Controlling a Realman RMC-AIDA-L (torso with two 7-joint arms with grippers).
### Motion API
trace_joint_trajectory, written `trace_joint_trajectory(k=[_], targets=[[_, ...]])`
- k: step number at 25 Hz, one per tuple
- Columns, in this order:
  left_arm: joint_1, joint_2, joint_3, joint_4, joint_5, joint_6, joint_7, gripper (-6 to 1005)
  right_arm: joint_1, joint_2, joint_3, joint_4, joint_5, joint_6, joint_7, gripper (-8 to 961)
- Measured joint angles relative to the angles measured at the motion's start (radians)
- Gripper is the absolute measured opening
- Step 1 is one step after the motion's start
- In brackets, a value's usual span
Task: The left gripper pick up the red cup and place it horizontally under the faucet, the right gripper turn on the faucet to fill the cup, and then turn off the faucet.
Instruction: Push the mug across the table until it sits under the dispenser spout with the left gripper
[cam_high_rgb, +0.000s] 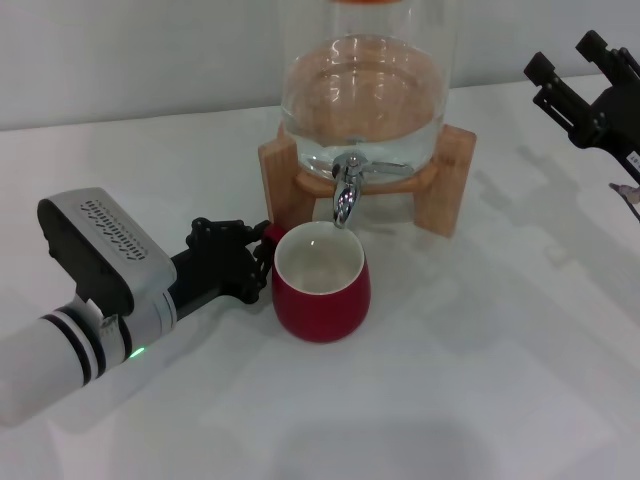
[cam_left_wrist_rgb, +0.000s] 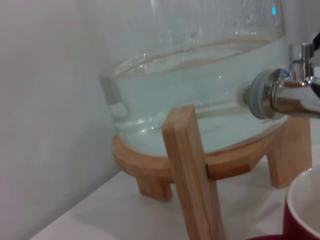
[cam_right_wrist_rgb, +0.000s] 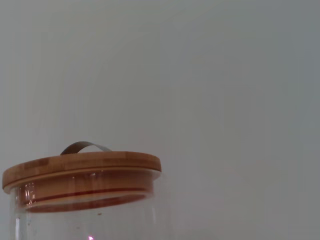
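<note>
Closest to the head camera is the left arm's white cylinder with black rings and its grey-white vented housing, and beyond them the left gripper (cam_high_rgb: 258, 258) with its black jointed fingers. Those fingers are pressed together on the small loop handle at the side of the red cup (cam_high_rgb: 321, 285), so the cup sits directly at the fingertips, on the side away from the arm.

Squat and rounded, the cup is dark red outside and white inside. It stands upright on the white table (cam_high_rgb: 480, 380) with its mouth open upward, and its inside looks empty. Just beyond the fingertips and above the cup's far rim is the faucet (cam_high_rgb: 347, 188), a small shiny chrome spigot whose spout points down toward the cup's mouth without touching it. The faucet comes out of a clear glass dispenser (cam_high_rgb: 365, 110) partly filled with water, resting on a wooden stand (cam_high_rgb: 455, 185) just past the cup.

From the left wrist camera the chrome faucet (cam_left_wrist_rgb: 287, 92) and one wooden leg of the stand (cam_left_wrist_rgb: 192, 170) appear close, with the cup's red rim (cam_left_wrist_rgb: 300, 215) in the corner.

Far off to the other side of the dispenser, the right gripper (cam_high_rgb: 575, 65) hangs raised above the table, its two black fingers spread apart and holding nothing. Its wrist camera shows the dispenser's wooden lid (cam_right_wrist_rgb: 82, 167).
</note>
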Motion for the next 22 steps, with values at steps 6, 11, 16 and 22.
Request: trace_joint_trajectory(k=[6, 11, 16, 22], targets=[[-0.006, 0.0, 0.011, 0.0, 0.0, 0.01, -0.01, 142, 0.002, 0.0, -0.002, -0.004, 0.0, 0.005, 0.001, 832], [-0.012, 0.0, 0.013, 0.0, 0.0, 0.019, -0.017, 153, 0.009, 0.0, -0.002, -0.005, 0.0, 0.007, 0.001, 832], [-0.015, 0.0, 0.014, 0.0, 0.0, 0.027, -0.021, 172, 0.011, 0.0, -0.002, -0.005, 0.0, 0.008, 0.001, 832], [-0.015, 0.0, 0.015, 0.0, 0.0, 0.037, -0.026, 221, 0.011, 0.0, -0.002, -0.005, 0.0, 0.008, 0.001, 832]])
